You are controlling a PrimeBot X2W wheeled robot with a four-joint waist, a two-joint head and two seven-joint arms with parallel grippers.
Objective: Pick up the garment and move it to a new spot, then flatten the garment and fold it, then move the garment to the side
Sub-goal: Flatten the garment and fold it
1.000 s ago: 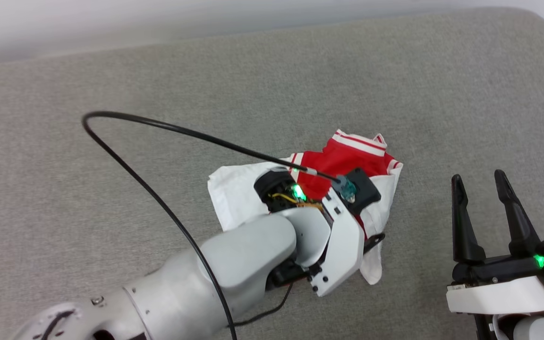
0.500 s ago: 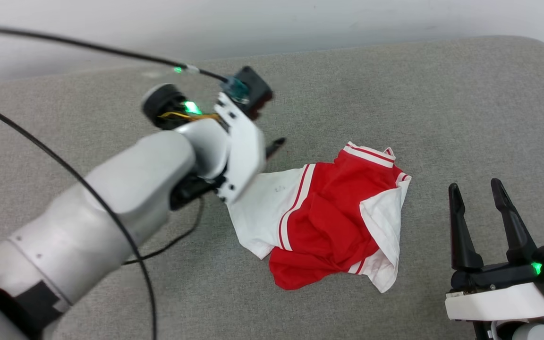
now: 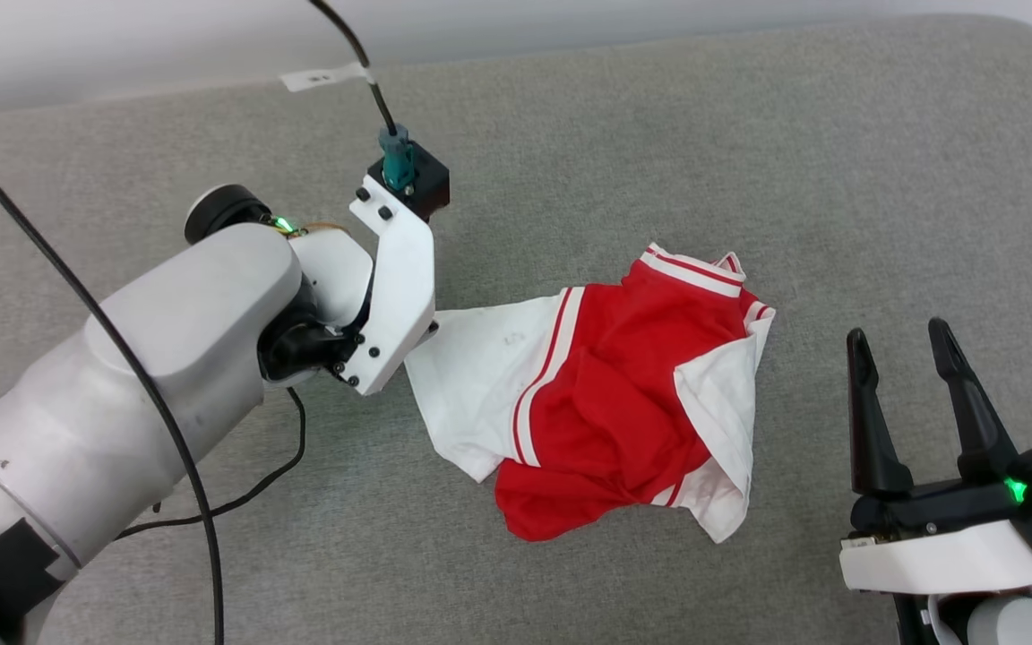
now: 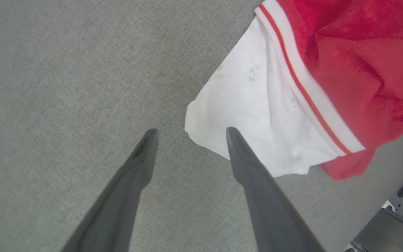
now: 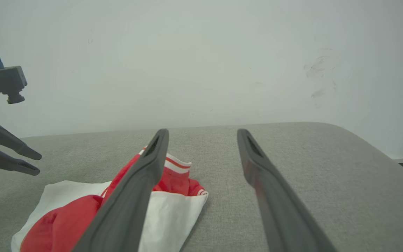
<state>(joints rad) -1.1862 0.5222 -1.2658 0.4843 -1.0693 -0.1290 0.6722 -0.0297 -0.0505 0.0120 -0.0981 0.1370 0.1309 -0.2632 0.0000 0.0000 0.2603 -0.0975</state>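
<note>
The left tool [image 4: 191, 130] is seen with its two dark fingers spread wide and nothing between them. One fingertip [image 4: 234, 138] lies against the edge of the white sleeve [image 4: 254, 115]; whether they touch cannot be told. A second ago this tool was open above the heap. It has since been drawn back to the left.

The right tool [image 3: 898, 331] is likewise held open and empty, well apart on the right. The red soft-fabric T-shirt with white short sleeves [image 3: 623, 394] is left crumpled near the middle of the grey fabric-covered counter [image 3: 749, 134]. The move to a new spot is judged done, and flattening is judged to be next.

Faint dark marks [image 3: 511, 339] on the sleeve, and those on a white tag [image 3: 323, 78] on the black cable [image 3: 122, 358], cannot be read.
</note>
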